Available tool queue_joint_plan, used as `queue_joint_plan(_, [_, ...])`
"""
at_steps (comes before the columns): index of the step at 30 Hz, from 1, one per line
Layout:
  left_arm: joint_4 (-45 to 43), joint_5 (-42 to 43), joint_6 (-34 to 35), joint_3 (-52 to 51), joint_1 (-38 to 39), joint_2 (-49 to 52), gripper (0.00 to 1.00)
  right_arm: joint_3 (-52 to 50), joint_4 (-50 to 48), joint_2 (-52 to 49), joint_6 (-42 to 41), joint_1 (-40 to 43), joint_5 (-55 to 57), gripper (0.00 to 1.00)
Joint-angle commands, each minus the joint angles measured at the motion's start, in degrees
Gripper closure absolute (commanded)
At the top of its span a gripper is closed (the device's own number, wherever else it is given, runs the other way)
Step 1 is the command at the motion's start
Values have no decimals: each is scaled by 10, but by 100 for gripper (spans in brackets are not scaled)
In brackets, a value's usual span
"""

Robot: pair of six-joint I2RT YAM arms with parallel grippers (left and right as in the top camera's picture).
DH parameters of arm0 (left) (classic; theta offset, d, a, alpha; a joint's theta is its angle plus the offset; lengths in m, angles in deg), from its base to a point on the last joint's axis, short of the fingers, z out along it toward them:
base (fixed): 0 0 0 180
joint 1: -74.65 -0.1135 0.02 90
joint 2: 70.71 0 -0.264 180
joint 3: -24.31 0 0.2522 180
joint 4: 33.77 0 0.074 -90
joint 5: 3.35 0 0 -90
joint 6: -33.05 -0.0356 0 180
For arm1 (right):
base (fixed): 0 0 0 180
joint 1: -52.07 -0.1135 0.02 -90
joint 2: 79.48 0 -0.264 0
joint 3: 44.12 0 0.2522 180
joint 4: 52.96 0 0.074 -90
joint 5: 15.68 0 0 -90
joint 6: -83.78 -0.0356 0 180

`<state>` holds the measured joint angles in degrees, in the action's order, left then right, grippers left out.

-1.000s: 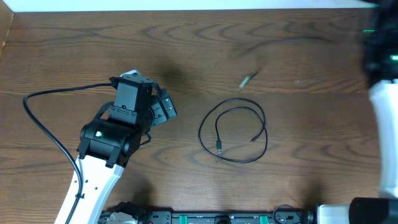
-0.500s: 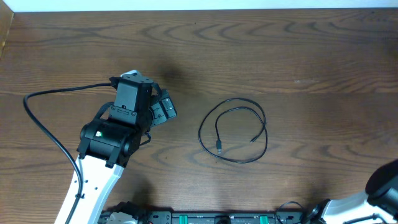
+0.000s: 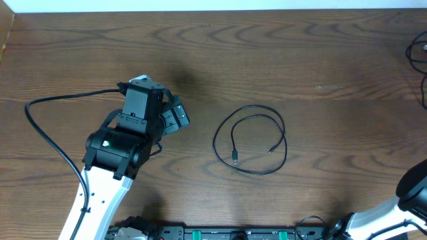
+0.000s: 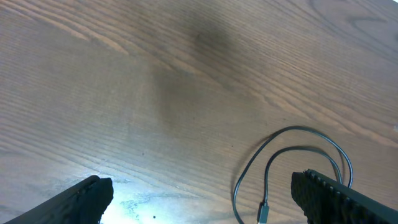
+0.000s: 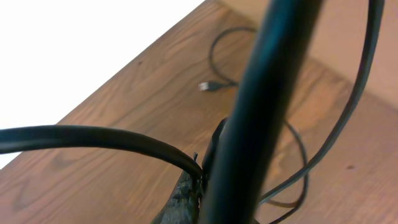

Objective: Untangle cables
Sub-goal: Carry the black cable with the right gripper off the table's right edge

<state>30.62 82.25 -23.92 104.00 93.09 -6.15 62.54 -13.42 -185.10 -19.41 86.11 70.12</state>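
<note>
near the front edge, the left arm [image 3: 107,160] rises from the lower left over a brown wooden table [image 3: 307,60]. the left gripper [image 3: 175,115] hangs high over bare wood, its fingers [image 4: 87,198] spread wide and holding nothing. to its right and apart from it, a thin black cable [image 3: 233,140] lies flat mid-table in a loose double loop, with both small ends turned inward. at the lower right corner, only part of the right arm [image 3: 413,193] shows. a thick, blurred black wire [image 5: 261,112] blocks part of its wrist camera. the right gripper is clenched tight, but whether it pinches anything i cannot tell. farther back, at the far right edge, thin black strands [image 3: 415,53] run partly out of view. the right wrist camera shows a small silver plug [image 5: 210,86] dangling above the wood near that edge.
</note>
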Motion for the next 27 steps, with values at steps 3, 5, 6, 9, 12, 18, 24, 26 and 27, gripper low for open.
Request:
queue_joint_plan(3, [1,-1,3,7,-3,-2,2,1,9,80,17,-40,-71,99])
queue_joint_plan(5, [1,-1,3,7,-3,-2,2,1,9,108,29,-62,-75,99])
queue_joint_plan(6, [1,-1,3,7,-3,-2,2,1,8,121,37,-73,-76,99])
queue_joint_plan(9, [1,-1,3,7,-3,-2,2,1,5,160,48,-110,-76,99])
queue_joint_plan(12, [1,-1,3,7,-3,-2,2,1,-5,186,61,-140,-75,99])
queue_joint_plan(18, [1,-1,3,7,-3,-2,2,1,-12,183,76,-149,-42,99])
queue_joint_plan(24, [1,-1,3,7,-3,-2,2,1,-3,131,131,-147,12,99])
queue_joint_plan(26, [1,-1,3,7,-3,-2,2,1,-13,105,144,-143,43,99])
queue_joint_plan(27, [1,-1,3,7,-3,-2,2,1,-19,92,148,-140,57,99])
